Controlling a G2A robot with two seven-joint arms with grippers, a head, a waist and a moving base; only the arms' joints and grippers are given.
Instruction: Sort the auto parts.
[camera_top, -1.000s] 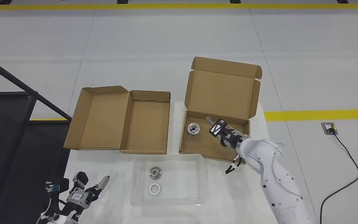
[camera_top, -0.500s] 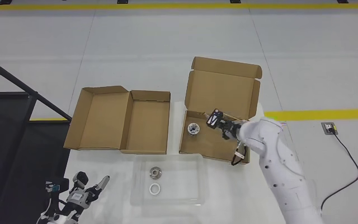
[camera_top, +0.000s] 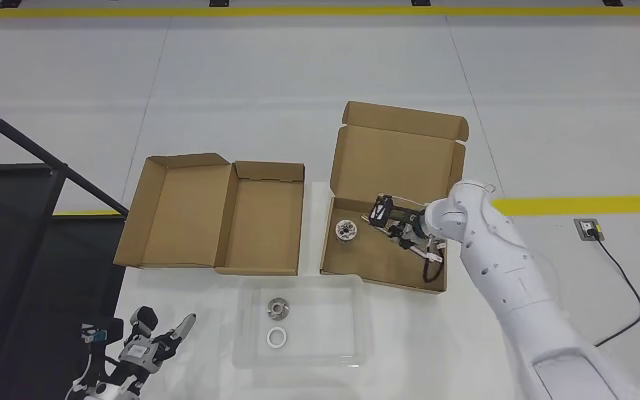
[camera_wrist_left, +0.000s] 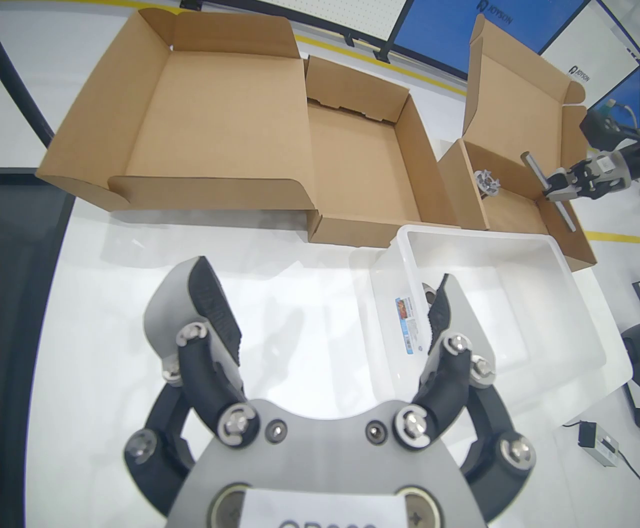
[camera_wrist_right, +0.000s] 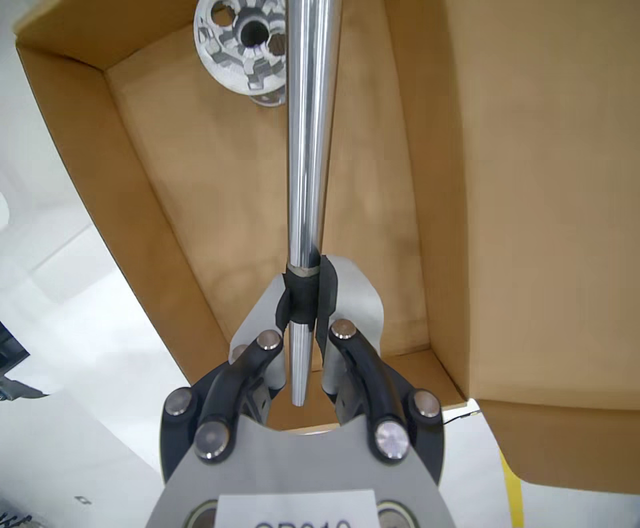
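Note:
My right gripper (camera_wrist_right: 304, 296) is shut on a shiny metal rod (camera_wrist_right: 307, 150), holding it low over the floor of the right cardboard box (camera_top: 390, 262). The rod's far end points at a silver toothed gear (camera_wrist_right: 240, 45) lying in that box's left part (camera_top: 345, 230). In the left wrist view the rod (camera_wrist_left: 532, 167) hangs slanted inside the box. My left gripper (camera_wrist_left: 327, 305) is open with nothing between its fingers, above the table's near-left part (camera_top: 150, 345). A metal hub (camera_top: 277, 308) and a white ring (camera_top: 277, 338) lie in the clear tray (camera_top: 345, 330).
A second open cardboard box (camera_top: 262, 215) with its lid flat lies left of the right one and holds nothing. The right box's lid (camera_top: 400, 160) stands up behind it. A black frame (camera_top: 60, 170) borders the table's left side.
My right arm has swung further over the right box, carrying the rod from the box's near-right part toward the gear. The left gripper has kept still.

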